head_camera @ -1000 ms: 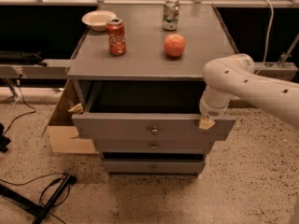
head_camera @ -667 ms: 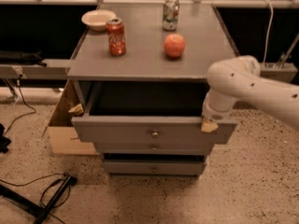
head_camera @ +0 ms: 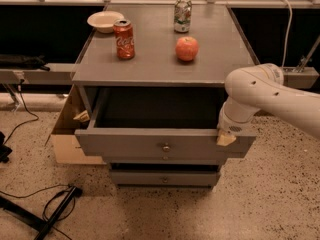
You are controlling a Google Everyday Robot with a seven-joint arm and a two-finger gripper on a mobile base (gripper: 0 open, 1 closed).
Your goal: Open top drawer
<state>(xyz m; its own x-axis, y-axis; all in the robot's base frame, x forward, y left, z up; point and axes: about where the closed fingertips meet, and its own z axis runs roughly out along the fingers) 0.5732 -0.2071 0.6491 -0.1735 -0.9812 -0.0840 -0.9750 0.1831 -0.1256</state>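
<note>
The top drawer is a wide grey drawer with a small round metal knob at its centre. It stands pulled out from the grey cabinet, and its dark inside shows. My gripper, at the end of the white arm, sits at the right end of the drawer front's top edge. The arm comes in from the right and hides part of the drawer's right side.
On the cabinet top stand a red cola can, a red apple, a silver-green can and a white bowl. Two shorter grey drawers lie below. A cardboard box stands at the left, with cables on the floor.
The top drawer has come a little further out toward the camera. My gripper has moved with its right end, slightly down and forward.
</note>
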